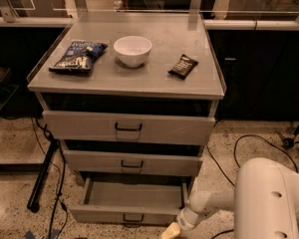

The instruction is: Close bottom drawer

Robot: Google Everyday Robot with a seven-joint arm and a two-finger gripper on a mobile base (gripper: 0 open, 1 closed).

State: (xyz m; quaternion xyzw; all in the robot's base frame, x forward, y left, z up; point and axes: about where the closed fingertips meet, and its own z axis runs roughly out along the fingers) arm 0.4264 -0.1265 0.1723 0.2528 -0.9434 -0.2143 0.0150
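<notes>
The grey metal cabinet's bottom drawer point(134, 195) stands pulled out, showing its shallow grey tray. Its short front panel point(97, 215) carries a small dark loop handle point(133, 217). My white arm point(217, 203) reaches in from the lower right. My gripper point(171, 230) is low at the picture's bottom edge, just in front of the drawer front's right end. Part of it is cut off by the frame.
The middle drawer front point(132, 162) and the tall top drawer front point(128, 127) sit above. The cabinet top point(154, 78) holds a blue chip bag point(78, 57), a white bowl point(132, 50) and a dark snack bar point(183, 66). Cables point(249, 148) and a dark stand leg point(42, 176) lie on the speckled floor.
</notes>
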